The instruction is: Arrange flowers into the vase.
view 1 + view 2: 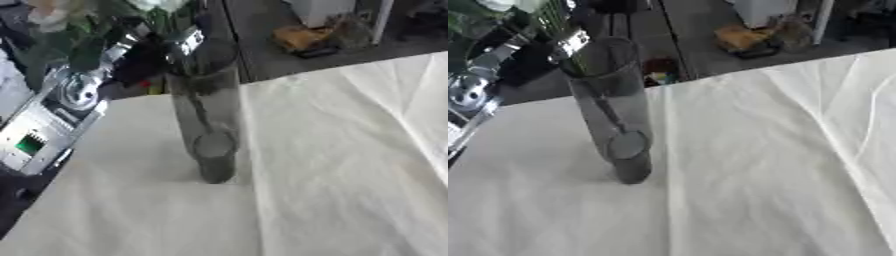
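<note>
A tall glass vase (206, 115) stands upright on the white cloth (332, 165). The left hand (144, 55), just above and left of the vase's mouth, has its fingers open at the flower stems (555, 20); pale blooms (157, 5) show above the vase.

Looks like a lab or workshop space rather than a home. A table (350, 175) is covered with a creased white cloth (754, 165), laid on loosely like a test setup. Beyond its far edge a dark bare floor (262, 30) is seen, with a white box-like unit (763, 10) and some yellowish clutter (741, 37) left on the ground. Nothing homely is shown around it.
</note>
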Tool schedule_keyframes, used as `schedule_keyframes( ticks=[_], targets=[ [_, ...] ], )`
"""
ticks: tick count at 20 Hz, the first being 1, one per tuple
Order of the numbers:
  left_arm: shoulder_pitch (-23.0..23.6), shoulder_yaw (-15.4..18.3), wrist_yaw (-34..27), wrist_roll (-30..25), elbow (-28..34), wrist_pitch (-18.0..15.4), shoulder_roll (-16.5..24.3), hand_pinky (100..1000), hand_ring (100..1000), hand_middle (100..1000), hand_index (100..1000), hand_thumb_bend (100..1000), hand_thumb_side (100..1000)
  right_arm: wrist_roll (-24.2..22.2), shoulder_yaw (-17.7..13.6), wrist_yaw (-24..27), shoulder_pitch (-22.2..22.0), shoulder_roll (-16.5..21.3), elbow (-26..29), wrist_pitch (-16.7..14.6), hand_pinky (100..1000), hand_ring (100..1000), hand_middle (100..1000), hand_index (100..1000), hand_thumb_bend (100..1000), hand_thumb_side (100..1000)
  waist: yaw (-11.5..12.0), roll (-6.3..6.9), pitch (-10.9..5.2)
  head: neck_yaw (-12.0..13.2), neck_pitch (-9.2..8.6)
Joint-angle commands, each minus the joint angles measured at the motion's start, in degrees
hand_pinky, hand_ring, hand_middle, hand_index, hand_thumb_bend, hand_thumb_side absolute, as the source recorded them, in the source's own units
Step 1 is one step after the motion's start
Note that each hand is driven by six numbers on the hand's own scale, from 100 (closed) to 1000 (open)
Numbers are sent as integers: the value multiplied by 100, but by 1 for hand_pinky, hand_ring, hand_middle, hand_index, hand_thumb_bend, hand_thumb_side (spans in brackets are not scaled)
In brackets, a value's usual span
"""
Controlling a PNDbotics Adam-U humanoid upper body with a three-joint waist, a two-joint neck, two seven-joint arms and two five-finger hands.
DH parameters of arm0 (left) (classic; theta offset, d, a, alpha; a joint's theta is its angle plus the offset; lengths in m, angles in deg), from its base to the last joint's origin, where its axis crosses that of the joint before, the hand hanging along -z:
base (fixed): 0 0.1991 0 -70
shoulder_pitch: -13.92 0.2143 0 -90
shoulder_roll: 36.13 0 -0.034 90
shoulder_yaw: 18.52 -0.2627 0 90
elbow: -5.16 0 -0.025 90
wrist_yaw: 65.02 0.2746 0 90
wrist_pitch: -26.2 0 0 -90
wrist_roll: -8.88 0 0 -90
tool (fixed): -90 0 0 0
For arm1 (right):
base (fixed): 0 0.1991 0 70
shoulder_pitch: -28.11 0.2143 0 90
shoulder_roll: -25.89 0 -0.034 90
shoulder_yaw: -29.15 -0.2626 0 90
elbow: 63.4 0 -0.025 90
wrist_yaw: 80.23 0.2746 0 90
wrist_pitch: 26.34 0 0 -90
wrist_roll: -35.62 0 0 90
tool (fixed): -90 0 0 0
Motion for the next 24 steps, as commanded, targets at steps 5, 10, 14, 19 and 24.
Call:
schedule_keyframes(
  ticks=[5, 10, 14, 19, 24],
  targets=[
    [-58, 192, 280, -405, -3, 81, 254, 990, 989, 1000, 1000, 272, 966, 15, -37, 65, 28, 74, 91, -5, 764, 840, 562, 888, 100, 1000, 28, -26, -196, -13, -38],
    [-39, 221, 393, -651, -27, 68, 314, 995, 995, 1000, 1000, 283, 976, 5, -37, 76, 27, 76, 91, 0, 764, 840, 562, 888, 100, 1000, 32, -23, -200, -11, -55],
    [-12, 231, 508, -803, -52, 56, 355, 995, 997, 1000, 1000, 290, 982, 1, -39, 82, 30, 77, 91, 2, 764, 840, 561, 888, 100, 1000, 36, -18, -199, -8, -72],
    [-9, 265, 582, -848, -55, 42, 349, 996, 998, 1000, 1000, 291, 978, -5, -38, 88, 34, 74, 91, 4, 764, 840, 561, 888, 100, 1000, 35, -15, -198, -8, -88],
    [3, 258, 670, -907, -52, -2, 378, 1000, 1000, 1000, 1000, 303, 972, -17, -34, 92, 32, 71, 91, 8, 764, 840, 560, 888, 100, 1000, 30, -10, -193, -1, -88]
  ],
)
